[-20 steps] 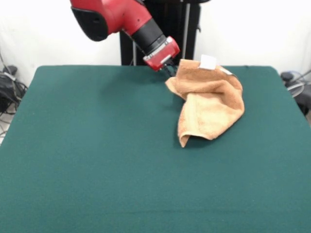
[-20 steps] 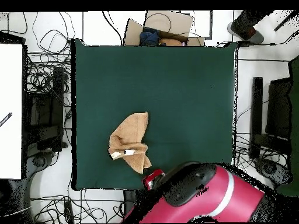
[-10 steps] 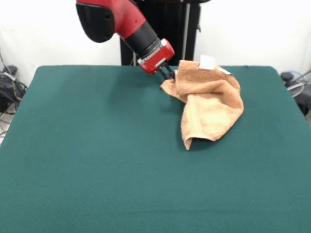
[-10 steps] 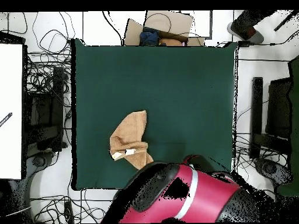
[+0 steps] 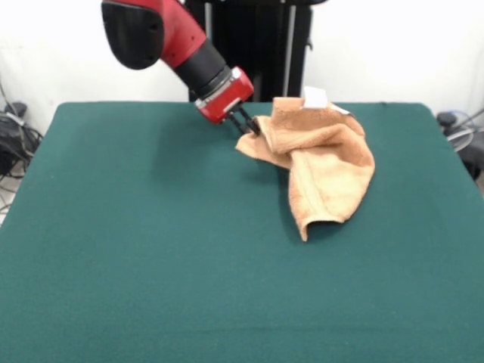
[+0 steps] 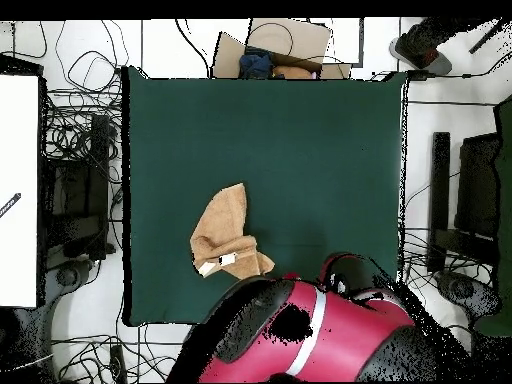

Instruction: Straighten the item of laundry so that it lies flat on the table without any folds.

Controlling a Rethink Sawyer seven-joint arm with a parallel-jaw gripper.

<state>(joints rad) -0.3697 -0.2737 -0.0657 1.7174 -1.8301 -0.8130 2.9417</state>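
Observation:
The orange-tan towel point(image 5: 327, 162) lies crumpled and folded over itself at the far right of the green table point(image 5: 151, 265), its white tag point(image 5: 315, 96) at the far edge. In the overhead view the towel point(image 6: 225, 235) sits near the table's lower left, tag point(image 6: 222, 262) showing. My gripper point(image 5: 249, 128) is shut on the towel's left corner and holds it just above the table. In the overhead view the red arm point(image 6: 300, 330) hides the gripper.
Cables and equipment point(image 6: 75, 200) crowd the floor beside the table. A cardboard box point(image 6: 280, 45) sits past the far edge in the overhead view. The black pedestal point(image 5: 249, 45) stands behind the towel.
My gripper has moved left along the table's far side, pulling the towel's corner with it. The towel has stretched out leftward and its hanging fold has shifted slightly.

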